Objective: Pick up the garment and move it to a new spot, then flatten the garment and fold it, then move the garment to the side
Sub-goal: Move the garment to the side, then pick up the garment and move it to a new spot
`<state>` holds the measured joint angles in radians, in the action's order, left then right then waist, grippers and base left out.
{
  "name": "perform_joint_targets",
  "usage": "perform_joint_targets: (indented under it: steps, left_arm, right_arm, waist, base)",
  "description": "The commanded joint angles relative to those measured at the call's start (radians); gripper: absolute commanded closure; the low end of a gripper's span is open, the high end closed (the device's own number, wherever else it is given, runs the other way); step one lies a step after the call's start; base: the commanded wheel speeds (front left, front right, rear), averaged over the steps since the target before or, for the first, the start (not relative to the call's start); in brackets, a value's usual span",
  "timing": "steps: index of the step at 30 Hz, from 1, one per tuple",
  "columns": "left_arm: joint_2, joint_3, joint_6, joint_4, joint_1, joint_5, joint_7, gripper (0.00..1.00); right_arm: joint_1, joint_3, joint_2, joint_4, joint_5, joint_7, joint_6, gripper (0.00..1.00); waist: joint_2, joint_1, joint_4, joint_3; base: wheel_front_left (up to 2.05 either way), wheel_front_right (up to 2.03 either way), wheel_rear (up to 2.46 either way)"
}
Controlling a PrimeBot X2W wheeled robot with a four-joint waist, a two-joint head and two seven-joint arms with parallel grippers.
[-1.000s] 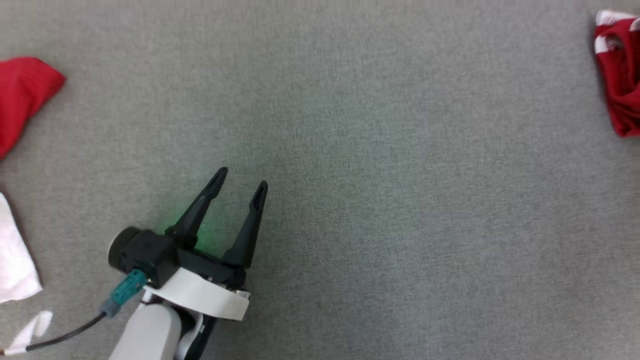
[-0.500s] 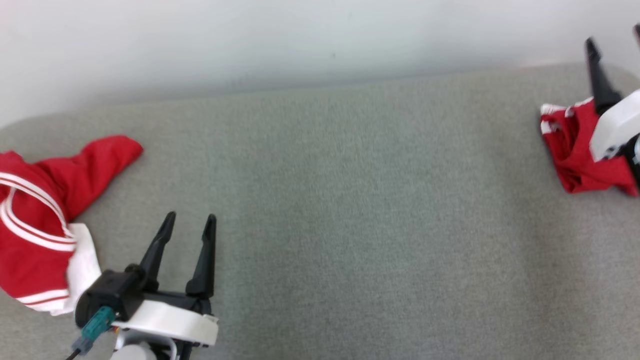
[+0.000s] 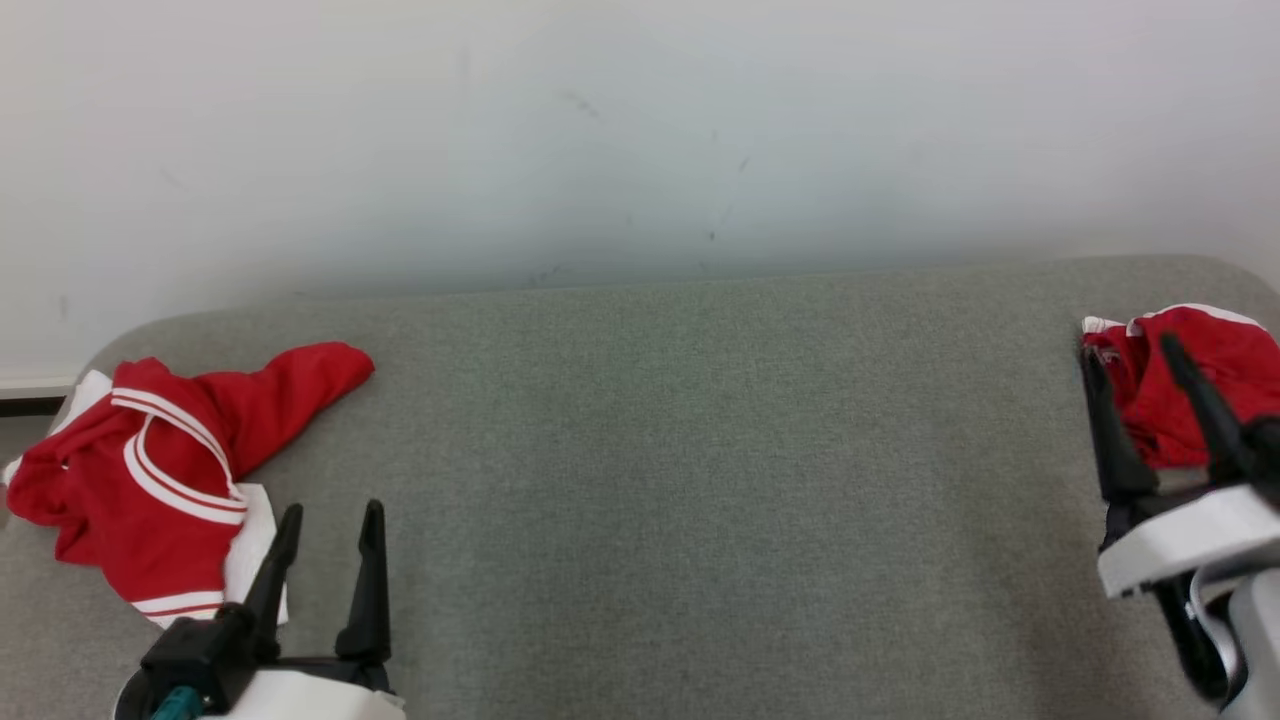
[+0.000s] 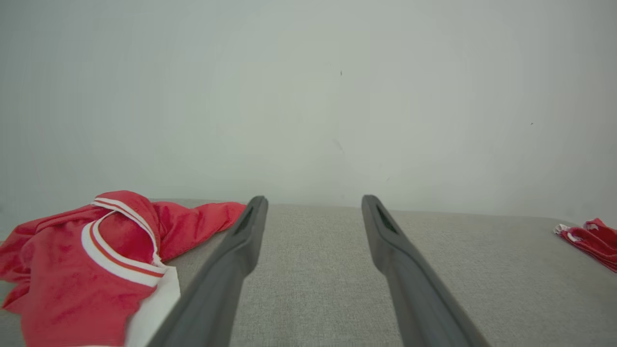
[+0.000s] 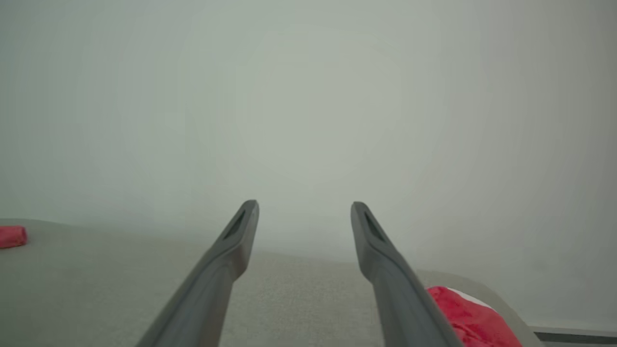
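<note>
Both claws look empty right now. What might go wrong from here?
The crumpled red garment by the left gripper overlaps white fabric, so a grab might catch both layers. The other red garment sits near the table corner, beside the open right gripper; a nudge might push it off.

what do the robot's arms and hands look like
The left hand and right hand each have two long dark tapering fingers, slotted near the tips, on a black body with a white collar. The left carries a teal connector; the right forearm is pale grey.
</note>
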<state>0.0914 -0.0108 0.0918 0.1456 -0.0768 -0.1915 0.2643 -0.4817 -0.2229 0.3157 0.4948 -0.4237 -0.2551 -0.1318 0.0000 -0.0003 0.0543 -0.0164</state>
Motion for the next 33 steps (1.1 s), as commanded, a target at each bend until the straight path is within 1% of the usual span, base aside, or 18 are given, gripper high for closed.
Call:
perform_joint_targets:
  steps: [1,6,7,8,9,15,22,33]
  left_arm:
    - [-0.004,-0.004,0.001,-0.001,0.022,0.010,0.000,0.00]
    - [-0.021,-0.024,0.006,-0.006,0.050,0.009,0.000,0.00]
    - [-0.021,-0.024,0.006,-0.006,0.050,0.009,0.000,0.00]
    - [-0.025,-0.029,0.008,-0.012,0.061,0.016,0.000,0.00]
    - [-0.025,-0.029,0.008,-0.012,0.061,0.016,0.000,0.00]
    - [-0.035,-0.029,0.014,-0.028,0.100,0.034,0.000,0.00]
    - [-0.038,0.000,0.022,-0.009,0.095,0.027,0.000,0.00]
    - [-0.040,0.011,0.018,-0.008,0.076,0.007,0.000,0.00]
  right_arm:
    - [0.059,0.025,-0.011,-0.046,0.004,0.003,0.002,0.00]
    - [0.253,0.092,-0.088,-0.221,0.008,-0.001,0.002,0.00]
    - [0.253,0.092,-0.088,-0.221,0.008,-0.001,0.002,0.00]
    - [0.314,0.113,-0.113,-0.264,0.015,-0.003,0.002,0.00]
    - [0.314,0.113,-0.113,-0.264,0.015,-0.003,0.002,0.00]
    - [0.427,0.154,-0.170,-0.342,0.053,-0.010,0.002,0.00]
    - [0.472,0.183,-0.223,-0.401,0.073,-0.010,0.002,0.00]
    - [0.462,0.181,-0.242,-0.411,0.093,-0.010,0.002,0.00]
  waist:
    - [0.0000,0.0003,-0.004,0.010]
    - [0.0000,0.0003,-0.011,0.023]
    - [0.0000,0.0003,-0.011,0.023]
    - [0.0000,0.0003,-0.015,0.026]
    - [0.0000,0.0003,-0.015,0.026]
    - [0.0000,0.0003,-0.023,0.030]
    - [0.0000,0.0003,-0.022,0.015]
    - [0.0000,0.0003,-0.003,0.005]
  base:
    - [0.00,0.00,0.00]
    - [0.00,0.00,0.00]
    - [0.00,0.00,0.00]
    - [0.00,0.00,0.00]
    - [0.00,0.00,0.00]
    - [0.00,0.00,0.00]
    - [0.00,0.00,0.00]
    - [0.00,0.00,0.00]
